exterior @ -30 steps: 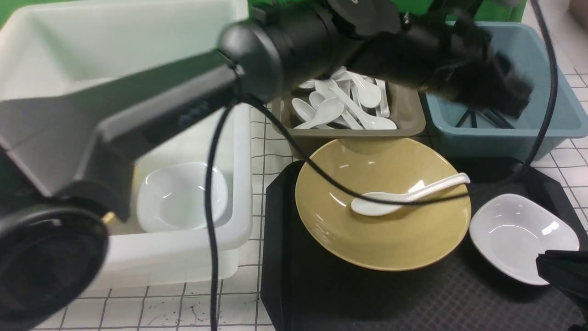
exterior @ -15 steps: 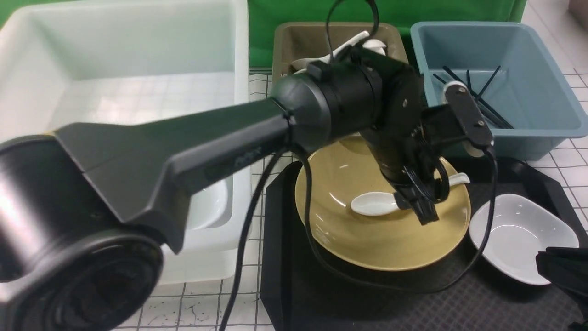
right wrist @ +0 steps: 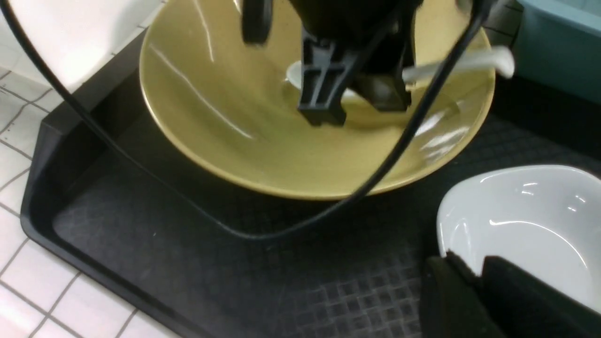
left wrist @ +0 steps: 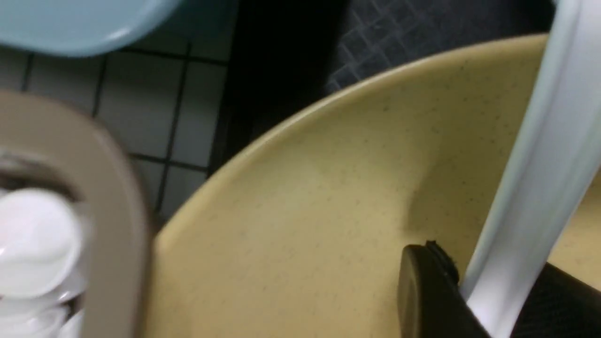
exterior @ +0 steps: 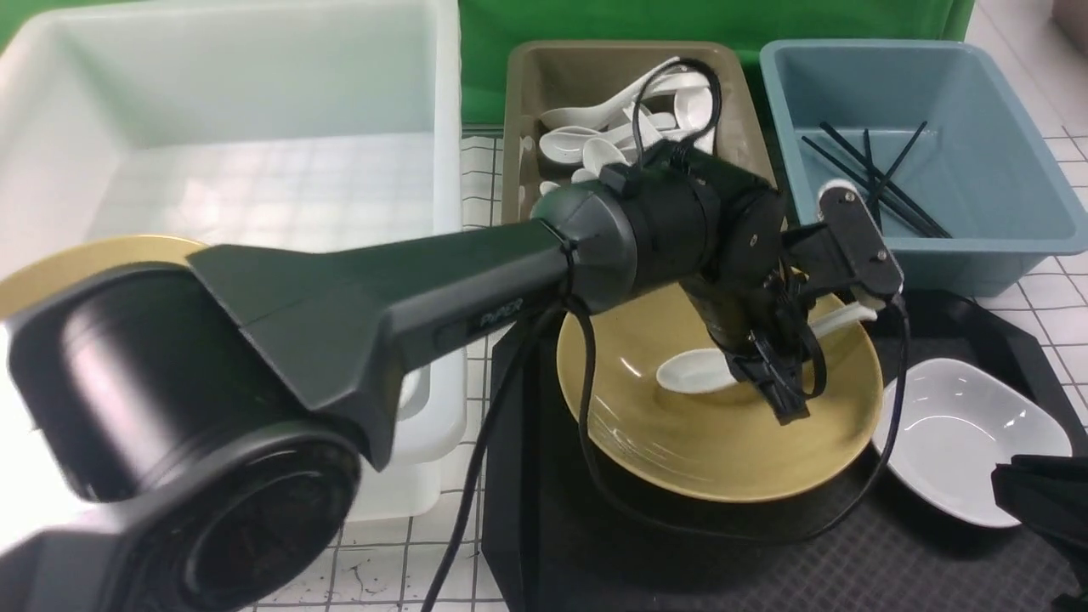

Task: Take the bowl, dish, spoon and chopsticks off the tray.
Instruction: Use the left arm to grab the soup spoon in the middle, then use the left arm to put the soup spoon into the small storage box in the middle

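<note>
Your left tool (exterior: pixel 786 398) grips the spoon (exterior: pixel 693 371) by its handle inside the bowl (exterior: pixel 680 442); I cannot tell whether your right tool (right wrist: pixel 472 277) is clenched.

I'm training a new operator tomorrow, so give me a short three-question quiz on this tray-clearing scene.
1. True or false: the spoon rests in the yellow bowl.
2. Which bin holds the black chopsticks? A olive, B blue, C white.
3. Fill in: the white dish sits on the black ____.
Key: 1 true; 2 B, the blue bin; 3 tray.
</note>
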Controlling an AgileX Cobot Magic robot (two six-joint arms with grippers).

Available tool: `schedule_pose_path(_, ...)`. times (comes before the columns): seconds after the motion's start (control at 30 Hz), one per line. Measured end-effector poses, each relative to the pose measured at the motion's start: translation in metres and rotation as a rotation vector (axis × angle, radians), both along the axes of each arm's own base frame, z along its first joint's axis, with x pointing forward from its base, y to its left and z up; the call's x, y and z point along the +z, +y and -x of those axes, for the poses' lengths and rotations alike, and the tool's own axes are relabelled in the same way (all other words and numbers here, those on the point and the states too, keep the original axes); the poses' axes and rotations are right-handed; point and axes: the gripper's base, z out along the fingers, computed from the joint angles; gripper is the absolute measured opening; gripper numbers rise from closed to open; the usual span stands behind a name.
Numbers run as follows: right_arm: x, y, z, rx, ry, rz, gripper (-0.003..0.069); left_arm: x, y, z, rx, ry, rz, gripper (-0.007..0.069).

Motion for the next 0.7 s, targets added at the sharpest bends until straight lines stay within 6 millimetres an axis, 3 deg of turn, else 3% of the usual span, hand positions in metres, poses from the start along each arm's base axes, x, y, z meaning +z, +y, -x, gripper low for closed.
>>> schedule_pose_path(0.07,0.0,0.0,0.0,0.0,0.0,0.0,0.0141,0.018,0.002,0.002,0.009,-0.014,0.022,0.0107)
schedule_pose_path(0.17,0.0,0.0,0.0,0.0,0.0,0.0,0.0144,0.069,0.012,0.001,0.018,-0.121,0.092,0.0106)
schedule_pose_path(0.27,0.0,0.0,0.0,0.0,0.0,0.0,0.0146,0.1,0.024,-0.016,0.059,-0.268,0.192,0.0106)
schedule_pose_path(0.33,0.0,0.0,0.0,0.0,0.0,0.0,0.0148,0.11,0.037,-0.039,0.122,-0.37,0.285,0.0106)
schedule_pose_path(0.43,0.0,0.0,0.0,0.0,0.0,0.0,0.0149,0.101,0.054,-0.07,0.223,-0.413,0.364,0.0106)
schedule_pose_path(0.53,0.0,0.0,0.0,0.0,0.0,0.0,0.015,0.071,0.073,-0.099,0.318,-0.373,0.36,0.0134)
schedule_pose_path(0.63,0.0,0.0,0.0,0.0,0.0,0.0,0.015,0.049,0.083,-0.109,0.383,-0.294,0.328,0.0232)
schedule_pose_path(0.7,0.0,0.0,0.0,0.0,0.0,0.0,0.015,0.047,0.087,-0.106,0.424,-0.22,0.307,0.029)
